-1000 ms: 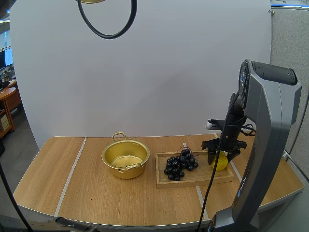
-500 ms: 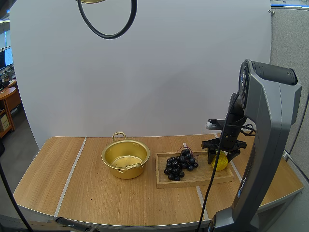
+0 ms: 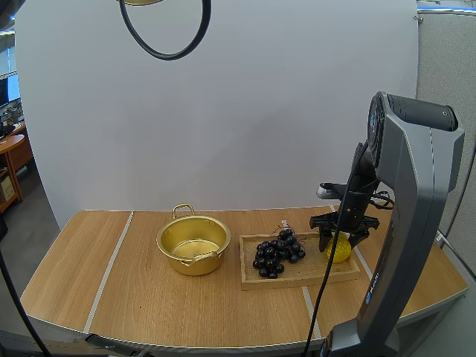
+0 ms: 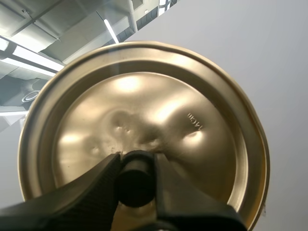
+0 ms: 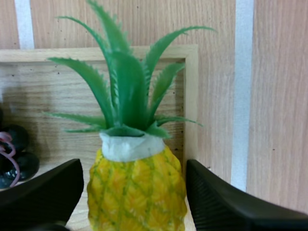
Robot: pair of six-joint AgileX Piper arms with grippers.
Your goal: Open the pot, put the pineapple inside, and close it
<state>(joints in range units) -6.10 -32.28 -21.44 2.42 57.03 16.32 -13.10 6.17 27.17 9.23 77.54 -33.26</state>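
The gold pot [image 3: 192, 246] stands open on the table, left of the wooden tray [image 3: 297, 274]. A yellow pineapple [image 3: 339, 251] with green leaves [image 5: 120, 82] lies on its side at the tray's right end. My right gripper [image 3: 339, 239] is lowered over it, open, with one black finger [image 5: 45, 192] on each side of the fruit's body [image 5: 137, 185]. My left gripper [image 4: 136, 169] is shut on the black knob [image 4: 136, 180] of the gold lid [image 4: 144, 120], which it holds high above the table; the lid's edge [image 3: 143, 2] shows far above the pot.
A bunch of dark grapes [image 3: 277, 253] lies in the tray's middle, close to the left of the pineapple. Bare wooden tabletop [image 3: 111, 275] extends to the left and in front of the pot.
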